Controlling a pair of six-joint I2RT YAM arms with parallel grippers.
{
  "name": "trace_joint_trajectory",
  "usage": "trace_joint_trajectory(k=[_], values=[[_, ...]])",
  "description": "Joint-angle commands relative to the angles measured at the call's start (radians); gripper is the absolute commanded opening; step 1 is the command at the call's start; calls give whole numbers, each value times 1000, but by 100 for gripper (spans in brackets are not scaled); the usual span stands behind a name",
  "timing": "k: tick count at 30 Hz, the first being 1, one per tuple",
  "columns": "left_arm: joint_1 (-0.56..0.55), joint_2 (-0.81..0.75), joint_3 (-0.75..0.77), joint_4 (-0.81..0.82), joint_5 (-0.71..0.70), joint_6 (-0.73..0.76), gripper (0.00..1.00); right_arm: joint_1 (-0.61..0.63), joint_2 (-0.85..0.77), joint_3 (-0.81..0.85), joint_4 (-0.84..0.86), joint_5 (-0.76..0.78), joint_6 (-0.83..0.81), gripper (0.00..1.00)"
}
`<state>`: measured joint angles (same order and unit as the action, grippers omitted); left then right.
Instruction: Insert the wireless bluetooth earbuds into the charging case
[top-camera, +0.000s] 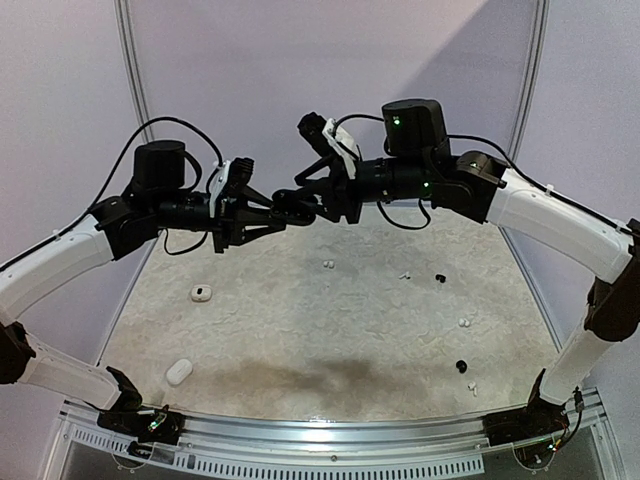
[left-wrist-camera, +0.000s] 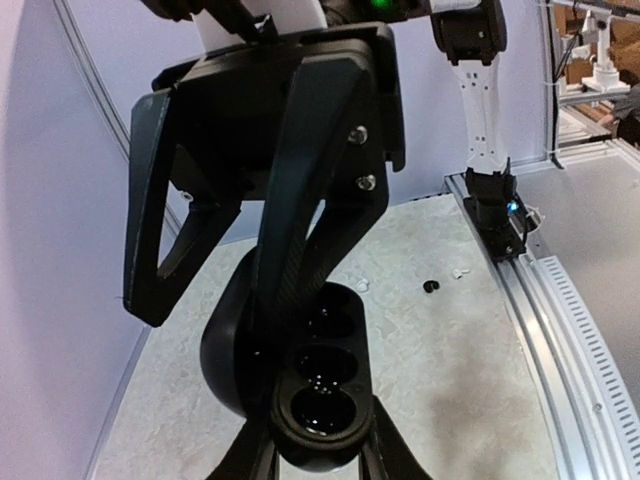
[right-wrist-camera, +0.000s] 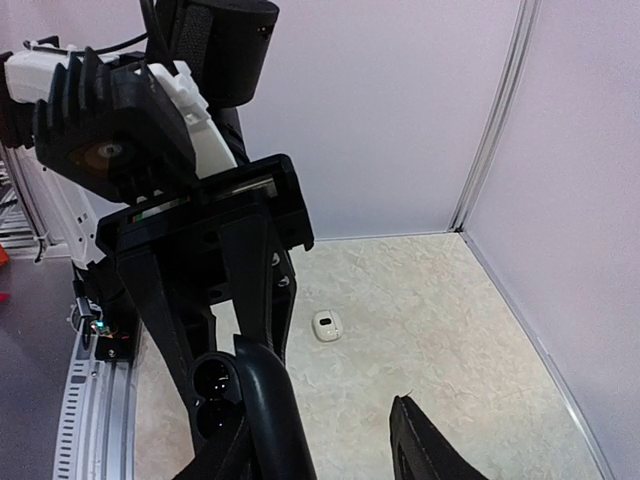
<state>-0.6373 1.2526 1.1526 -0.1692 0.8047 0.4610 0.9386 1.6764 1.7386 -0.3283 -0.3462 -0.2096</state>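
An open black charging case (top-camera: 293, 206) hangs in mid-air above the table's back. My left gripper (top-camera: 283, 212) is shut on its base. In the left wrist view the case (left-wrist-camera: 322, 380) shows dark wells, its lid swung left. My left gripper (left-wrist-camera: 318, 455) clamps the near end. My right gripper (top-camera: 308, 203) meets it from the right, open, one finger resting at the lid's hinge side. In the right wrist view the glossy lid (right-wrist-camera: 262, 395) lies beside my right gripper (right-wrist-camera: 325, 435). Loose earbuds lie on the table: white (top-camera: 328, 265), black (top-camera: 440, 278).
More buds sit at the right: white ones (top-camera: 464, 322) (top-camera: 404, 275) and a black one (top-camera: 461, 366). Two white cases (top-camera: 201, 293) (top-camera: 179, 372) lie at the left; one shows in the right wrist view (right-wrist-camera: 327, 326). A metal rail (top-camera: 320, 435) runs along the near edge.
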Motion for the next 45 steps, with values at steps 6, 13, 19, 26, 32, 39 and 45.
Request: trace_joint_trajectory(k=[6,13,19,26,32,39,45], values=[[5,33,-64,118,46,-313,0,-71,30,-9,-24,-109,111,48],[16,68,-95,170,-7,-369,0,-79,36,40,-16,-149,122,65],[39,122,-92,236,-21,-419,0,-177,30,76,74,-240,280,73],[45,178,-90,285,-44,-423,0,-395,6,87,-94,-54,410,66],[47,222,-68,301,-37,-409,0,-599,117,92,-468,183,397,52],[50,275,-54,324,19,-359,0,-683,330,117,-633,340,155,40],[59,326,-59,408,151,-253,0,-737,425,118,-626,319,70,37]])
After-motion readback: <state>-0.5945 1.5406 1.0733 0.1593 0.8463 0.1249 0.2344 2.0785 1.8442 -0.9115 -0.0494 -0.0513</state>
